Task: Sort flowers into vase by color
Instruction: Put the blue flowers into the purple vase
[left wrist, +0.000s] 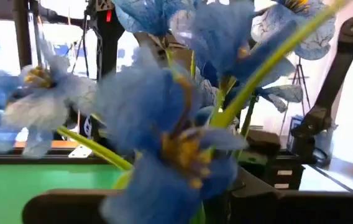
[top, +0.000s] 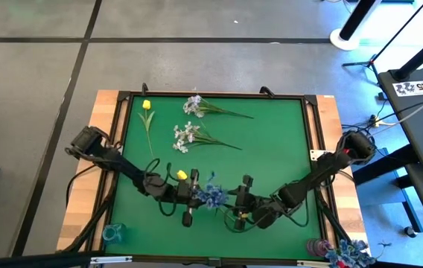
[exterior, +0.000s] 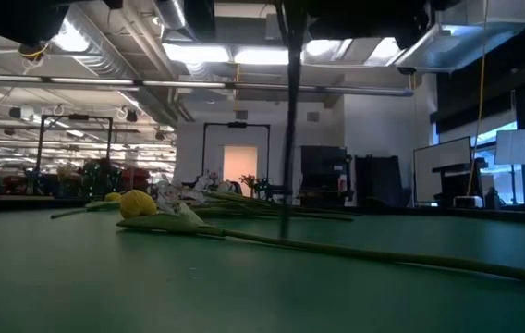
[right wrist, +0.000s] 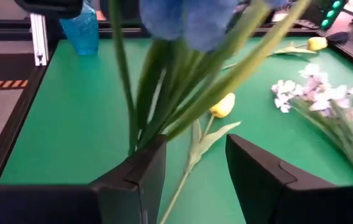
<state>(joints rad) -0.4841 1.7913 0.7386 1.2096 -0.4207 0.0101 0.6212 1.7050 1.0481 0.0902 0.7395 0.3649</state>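
Observation:
A pale blue spray (top: 211, 195) hangs in the air between my two grippers, near the table's front edge. Its blossoms (left wrist: 164, 124) fill the left wrist view. My left gripper (top: 193, 196) is shut on it from the left. My right gripper (right wrist: 195, 155) stands open just right of it. The spray's green stems (right wrist: 164, 99) run down past the outer side of one right finger, and the gap between the fingers is empty. One yellow tulip (top: 182, 174) lies flat on the mat close behind, and another yellow tulip (top: 146, 105) lies at the far left. Two white sprays (top: 193, 104) (top: 185, 135) lie at the back. My left gripper holds the blue spray close under its blossoms (top: 202, 196), coming level from the table's left. The blossoms hide the fingers in the wrist view, so the kind of hold does not show. The spray is lifted clear of the mat, blossoms up and stems hanging down.
A blue glass vase (top: 112, 233) stands on the mat at the near left corner. A reddish vase (top: 317, 247) with blue flowers (top: 349, 253) stands at the near right corner. A raised black frame (top: 122, 134) rims the green mat. Bare mat lies at the right half.

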